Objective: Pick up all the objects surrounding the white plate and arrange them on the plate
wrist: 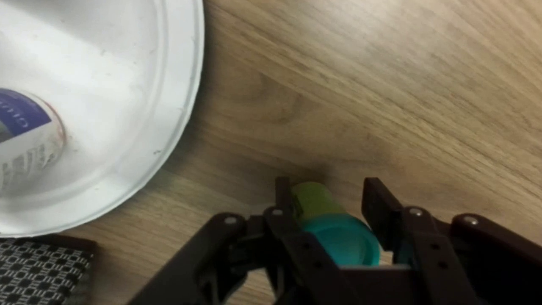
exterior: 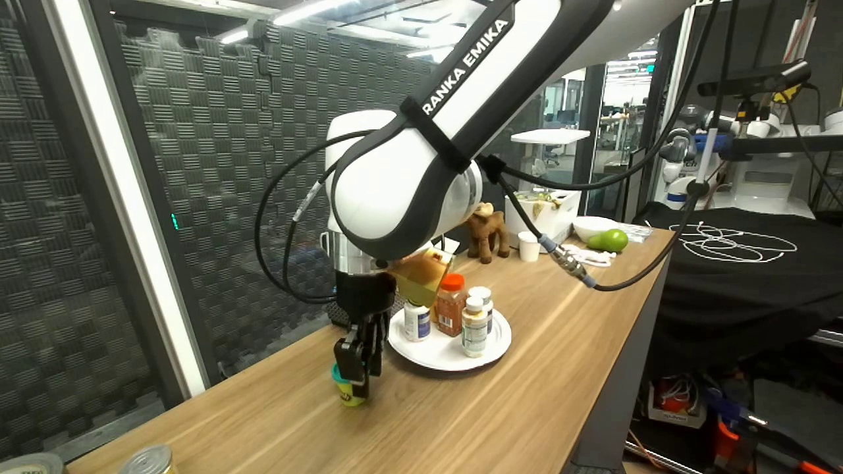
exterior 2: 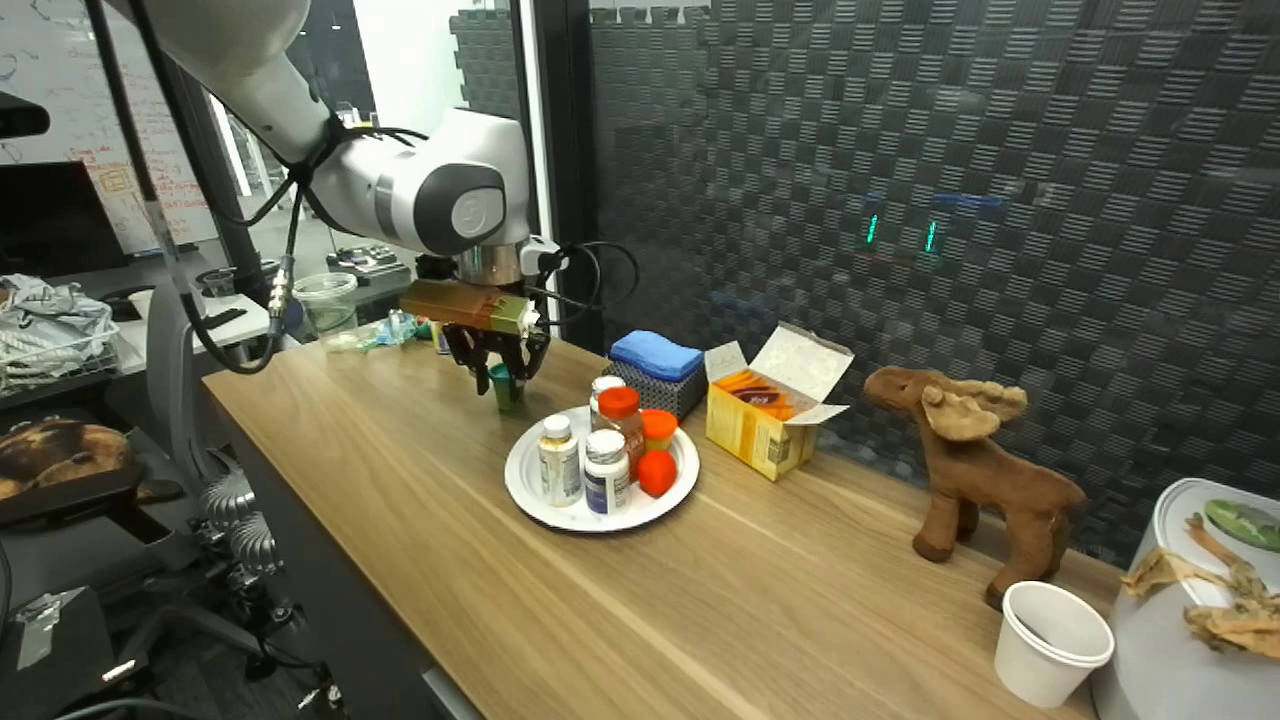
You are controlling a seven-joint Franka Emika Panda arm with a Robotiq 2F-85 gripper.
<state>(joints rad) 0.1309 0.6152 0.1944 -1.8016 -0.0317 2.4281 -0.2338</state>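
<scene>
One teal-lidded tub [wrist: 334,225] sits on the worktop [wrist: 338,106] beside the white plate [wrist: 178,93], between parted fingers [wrist: 382,214]; grasping seems the step in hand, so next they should close and lift.

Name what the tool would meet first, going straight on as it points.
Likely the wooden tabletop: the open tool points down and seems to straddle the teal-lidded green tub, though depth is unclear.

Smooth brown wood-grain table [exterior 2: 600,620], matt paper-ish round white plate [exterior 2: 532,496] mid-frame, smooth plastic teal-lidded green tub [wrist: 348,238], plus a kinda fuzzy brown plush moose [exterior 2: 1000,490] at right.
</scene>
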